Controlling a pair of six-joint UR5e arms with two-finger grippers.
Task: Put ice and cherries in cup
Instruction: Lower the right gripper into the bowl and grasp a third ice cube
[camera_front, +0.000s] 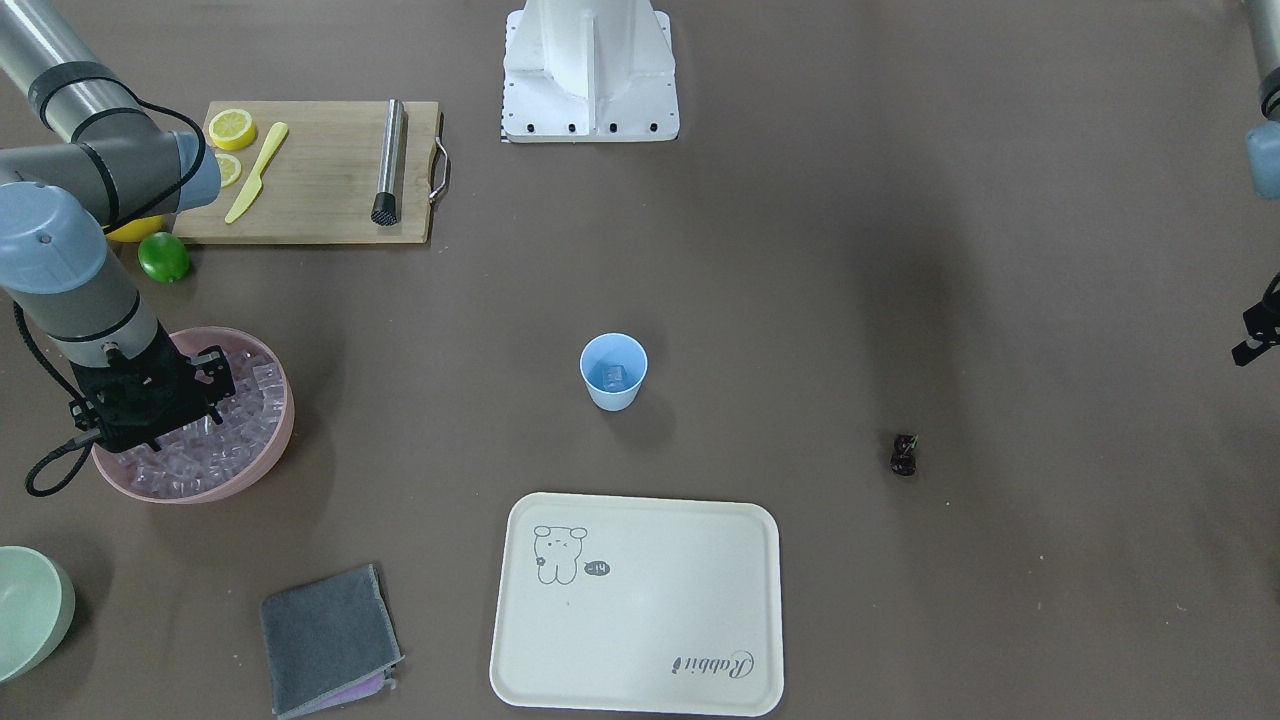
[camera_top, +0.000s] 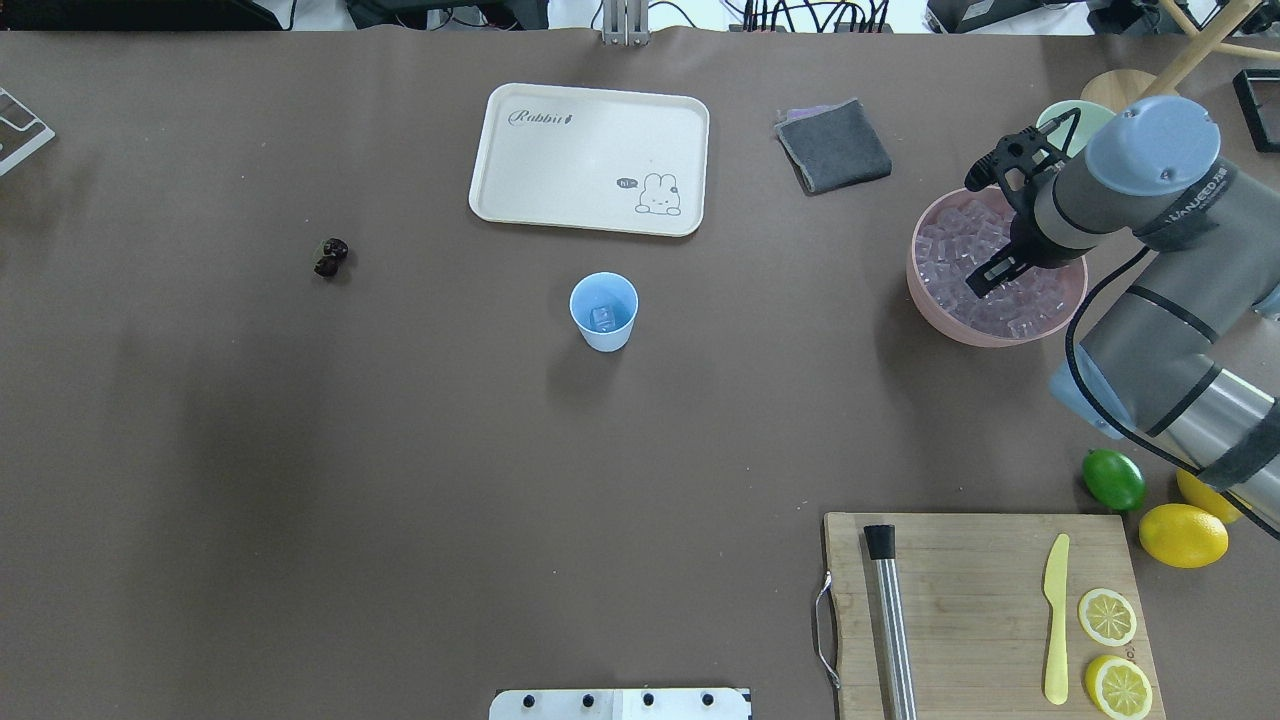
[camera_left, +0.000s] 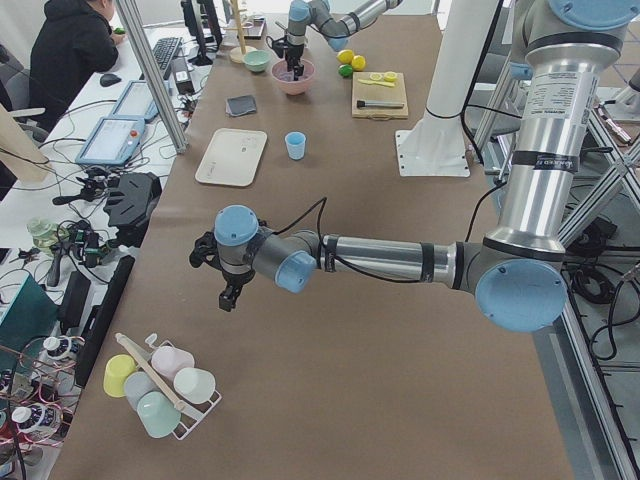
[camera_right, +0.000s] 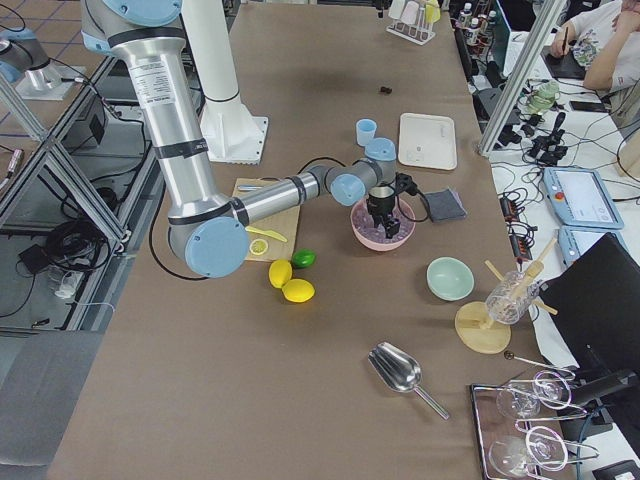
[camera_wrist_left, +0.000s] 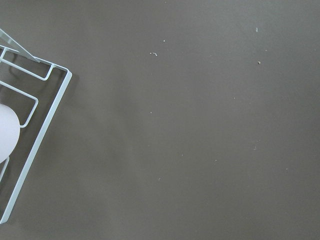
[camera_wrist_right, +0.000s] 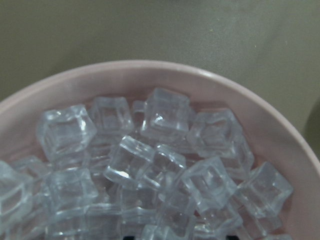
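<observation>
My right hand (camera_top: 988, 278) hangs low over the ice (camera_wrist_right: 165, 165) in the bowl (camera_top: 913, 270), placed to fetch a cube (its opening: at least partly open; whether it is closing, cannot tell).

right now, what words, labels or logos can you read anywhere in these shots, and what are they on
"Rabbit", in cursive, printed in one corner of the cream tray.
"hi~", as best it reads, in a small dark speech bubble beside the rabbit drawing on that tray.
Lettering on the right arm: too blurred to read.
Label on the left arm: too small to read.
</observation>
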